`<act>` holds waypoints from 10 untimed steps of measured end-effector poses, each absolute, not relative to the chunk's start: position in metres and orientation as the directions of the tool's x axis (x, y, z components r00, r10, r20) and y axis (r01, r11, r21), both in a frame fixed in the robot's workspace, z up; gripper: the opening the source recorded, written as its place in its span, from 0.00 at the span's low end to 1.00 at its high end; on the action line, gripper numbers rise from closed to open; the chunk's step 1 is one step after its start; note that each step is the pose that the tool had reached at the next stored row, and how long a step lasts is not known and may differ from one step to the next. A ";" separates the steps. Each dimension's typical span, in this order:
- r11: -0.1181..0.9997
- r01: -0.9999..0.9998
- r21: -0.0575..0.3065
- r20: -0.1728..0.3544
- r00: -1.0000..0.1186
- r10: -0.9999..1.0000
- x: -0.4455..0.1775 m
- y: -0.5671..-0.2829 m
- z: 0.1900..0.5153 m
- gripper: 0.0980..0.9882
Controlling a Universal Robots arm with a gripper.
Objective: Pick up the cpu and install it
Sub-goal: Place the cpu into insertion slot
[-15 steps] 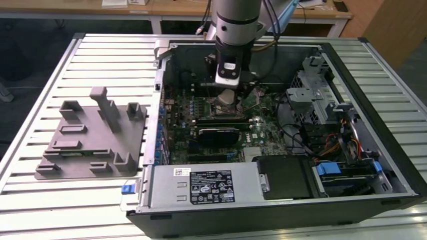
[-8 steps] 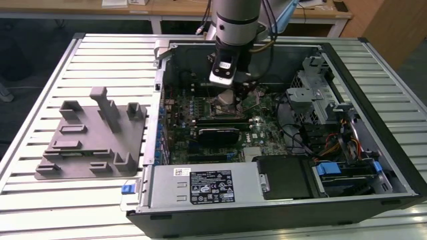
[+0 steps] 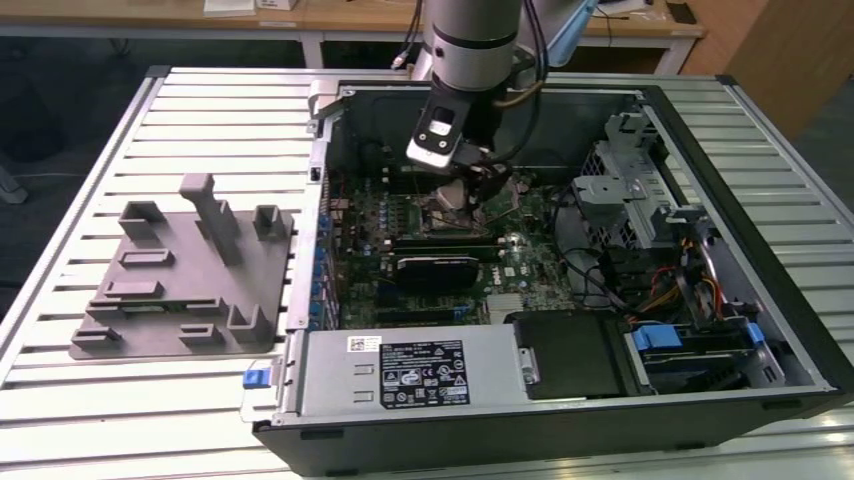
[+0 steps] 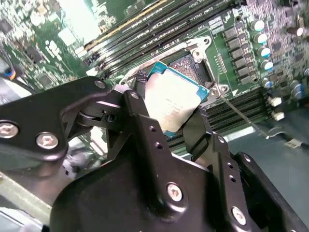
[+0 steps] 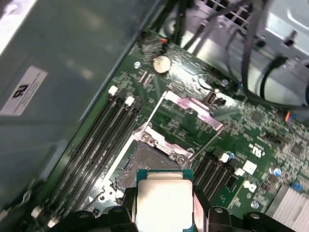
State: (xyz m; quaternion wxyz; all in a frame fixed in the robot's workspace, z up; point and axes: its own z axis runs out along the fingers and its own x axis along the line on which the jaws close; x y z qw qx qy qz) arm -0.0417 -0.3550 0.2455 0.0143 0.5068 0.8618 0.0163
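Over socket (image 4: 195, 65), tool (image 4: 169, 110) clamping cpu (image 4: 175, 94), underside hidden

No print here that I can actually read.

- Power supply (image 3: 334, 385), along the case edge nearest the exterior camera: a black label (image 3: 424, 375) with white lines of text and marks, too fine for me to make out. The small white sticker (image 3: 363, 344) just left of it is no clearer.
- Case wall (image 5: 72, 48), first wrist view: a white label (image 5: 24, 89) with a dark mark, blurred.
- Motherboard (image 5: 260, 121): white silkscreen marks (image 5: 257, 151), unreadable.
- Top plate of the cpu (image 4: 174, 99), second wrist view: faint grey lines, illegible.
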 end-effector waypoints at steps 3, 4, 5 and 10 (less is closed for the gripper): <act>0.438 0.898 0.043 -0.008 -0.438 0.899 -0.042 -0.355 0.245 0.50; 0.422 0.906 0.043 -0.008 -0.422 0.907 -0.042 -0.355 0.245 0.50; 0.404 0.914 0.043 -0.008 -0.404 0.915 -0.042 -0.355 0.245 0.50; 0.321 0.946 0.043 -0.008 -0.321 0.947 -0.042 -0.355 0.245 0.50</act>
